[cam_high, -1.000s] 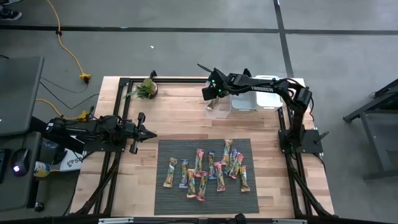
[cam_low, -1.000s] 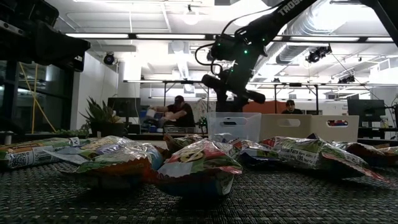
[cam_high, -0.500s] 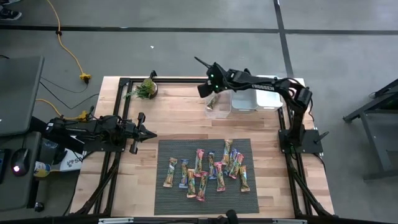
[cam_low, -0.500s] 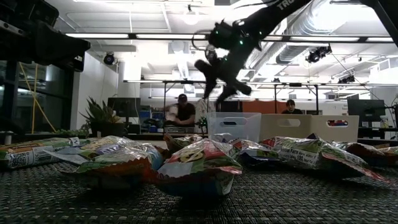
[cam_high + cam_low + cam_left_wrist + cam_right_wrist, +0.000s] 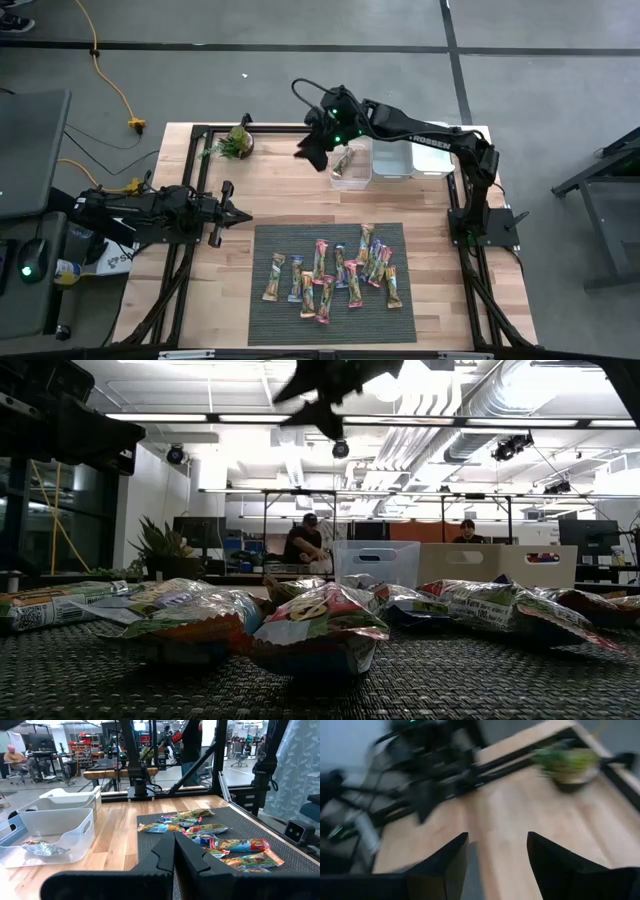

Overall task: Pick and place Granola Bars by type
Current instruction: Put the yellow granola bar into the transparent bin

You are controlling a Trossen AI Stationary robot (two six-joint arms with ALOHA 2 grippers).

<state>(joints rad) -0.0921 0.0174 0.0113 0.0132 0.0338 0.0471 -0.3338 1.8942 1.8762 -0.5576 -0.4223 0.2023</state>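
Several granola bars [image 5: 335, 275] in shiny orange, pink and blue-green wrappers lie flat in a loose cluster on a dark mat [image 5: 265, 325]; the low view shows them close up [image 5: 320, 625]. One more bar [image 5: 344, 160] lies in the clear bin [image 5: 352, 178], seen also in the left wrist view [image 5: 42, 848]. My right gripper [image 5: 306, 152] hangs open and high, left of that bin, with nothing between its fingers [image 5: 497, 836]. My left gripper [image 5: 238, 214] rests shut at the table's left, pointing level at the mat [image 5: 174, 851].
Two white bins [image 5: 393, 162] [image 5: 432, 158] stand right of the clear bin along the far edge. A small green potted plant [image 5: 236, 142] sits at the far left corner. Bare wood lies between the bins and the mat. People sit in the room behind [image 5: 303, 540].
My right gripper has risen from just over the clear bin and swung toward the table's left, rolling its wrist as it went; it now hangs high, left of the bin. The bars on the mat and my left arm have kept still.
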